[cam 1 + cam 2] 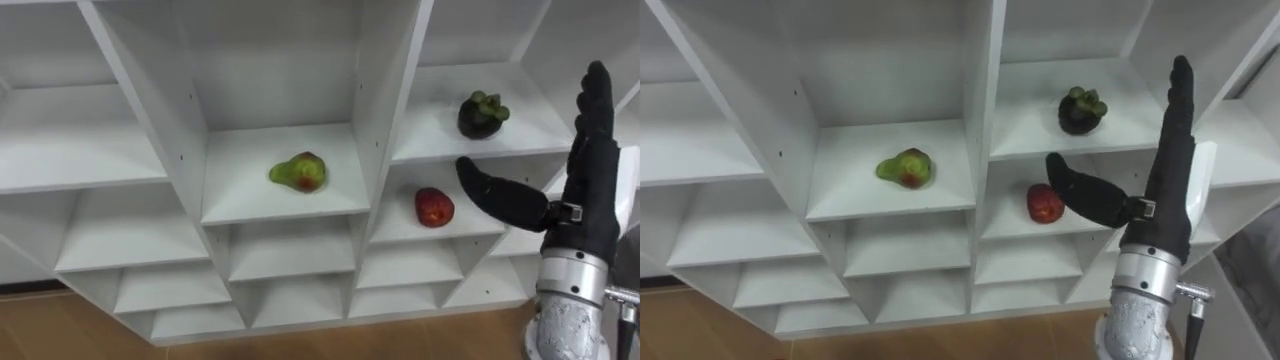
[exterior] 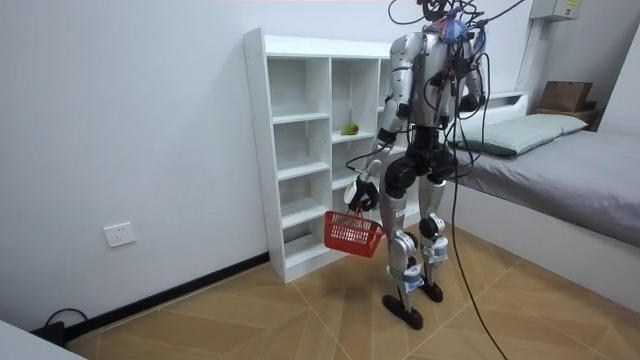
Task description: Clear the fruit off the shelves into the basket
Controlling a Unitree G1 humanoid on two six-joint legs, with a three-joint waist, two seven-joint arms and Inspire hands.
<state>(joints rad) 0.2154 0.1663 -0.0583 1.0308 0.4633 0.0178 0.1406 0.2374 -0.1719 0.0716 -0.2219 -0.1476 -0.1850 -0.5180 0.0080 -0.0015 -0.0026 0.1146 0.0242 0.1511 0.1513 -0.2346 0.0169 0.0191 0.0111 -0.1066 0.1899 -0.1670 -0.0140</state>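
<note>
A green and red pear-like fruit [image 1: 298, 173] lies in the middle compartment of the white closet [image 1: 180, 150]. One compartment to the right, a dark mangosteen [image 1: 483, 114] sits on the upper shelf and a red apple [image 1: 434, 207] on the shelf below it. My right hand [image 1: 592, 170] is raised in front of these right compartments. It is open, with fingers straight up and the thumb reaching left, close to the apple but apart from it. In the room view my left hand [image 2: 360, 195] hangs low, shut on the handle of a red basket [image 2: 352, 232].
I stand close to the closet [image 2: 300, 150] on a wooden floor. Its lower shelves [image 1: 290, 270] hold nothing. A bed [image 2: 560, 160] stands behind me at the room view's right.
</note>
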